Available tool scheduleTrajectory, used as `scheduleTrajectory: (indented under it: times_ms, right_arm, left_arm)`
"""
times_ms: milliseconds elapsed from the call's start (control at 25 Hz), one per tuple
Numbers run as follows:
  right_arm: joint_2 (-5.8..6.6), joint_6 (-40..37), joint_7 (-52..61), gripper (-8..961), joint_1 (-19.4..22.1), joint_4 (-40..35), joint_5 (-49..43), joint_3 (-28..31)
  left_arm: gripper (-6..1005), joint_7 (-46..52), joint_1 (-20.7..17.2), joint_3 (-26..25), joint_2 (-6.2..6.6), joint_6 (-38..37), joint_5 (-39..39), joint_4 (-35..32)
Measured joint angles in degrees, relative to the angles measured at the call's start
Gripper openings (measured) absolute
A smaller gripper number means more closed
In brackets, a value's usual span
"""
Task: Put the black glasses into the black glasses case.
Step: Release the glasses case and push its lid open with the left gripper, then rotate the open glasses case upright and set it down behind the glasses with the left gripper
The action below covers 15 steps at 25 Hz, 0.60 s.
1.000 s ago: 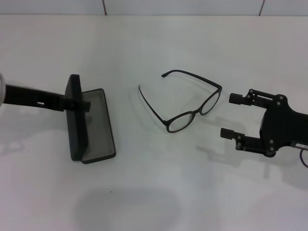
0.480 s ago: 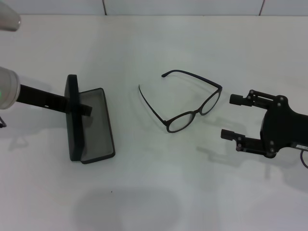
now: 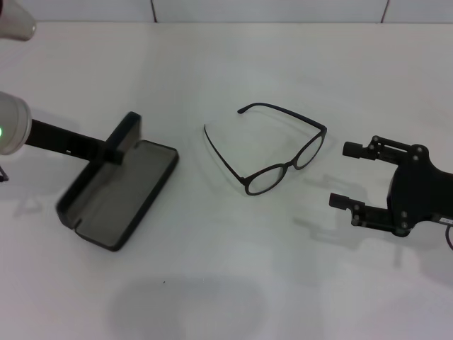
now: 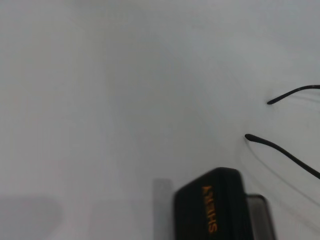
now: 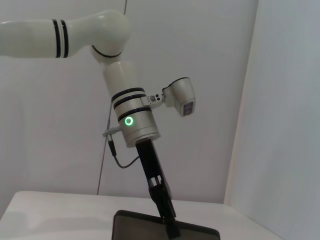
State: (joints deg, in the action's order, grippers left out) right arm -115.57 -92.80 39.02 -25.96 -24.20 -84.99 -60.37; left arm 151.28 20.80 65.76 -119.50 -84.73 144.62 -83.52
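The black glasses (image 3: 290,164) lie unfolded in the middle of the white table, temple arms pointing to the far left. The black glasses case (image 3: 117,205) lies open at the left, grey lining up, turned at a slant. Its lid (image 3: 126,131) stands raised along the left long side. My left gripper (image 3: 120,147) reaches in from the left and is shut on that lid. The left wrist view shows the lid's orange lettering (image 4: 210,207) and a temple tip (image 4: 280,149). My right gripper (image 3: 341,175) hovers open just right of the glasses, touching nothing.
The left arm (image 5: 132,120) rises above the case (image 5: 165,231) in the right wrist view. A tiled wall edge (image 3: 269,18) bounds the table at the back. Bare white tabletop (image 3: 226,283) lies in front of the glasses.
The case has swung round under my left gripper, from lengthwise to slanted, with its far end now toward the far right. The right gripper drifted slightly toward the near right.
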Motion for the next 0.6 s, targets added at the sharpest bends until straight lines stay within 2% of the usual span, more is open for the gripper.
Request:
scheduleTrajectory:
  times_ms: [80, 600]
  right_arm:
    - [0.00, -0.21, -0.61, 648, 0.05, 0.21, 0.00, 0.04]
    - [-0.20, -1.98, -1.76, 638, 1.28, -0.22, 0.59, 0.14]
  left_arm:
    - [421, -0.61, 0.48, 0.30, 0.09, -0.24, 0.13, -0.22]
    - [225, -3.94, 7.38, 6.75, -0.02, -1.19, 9.55, -3.48]
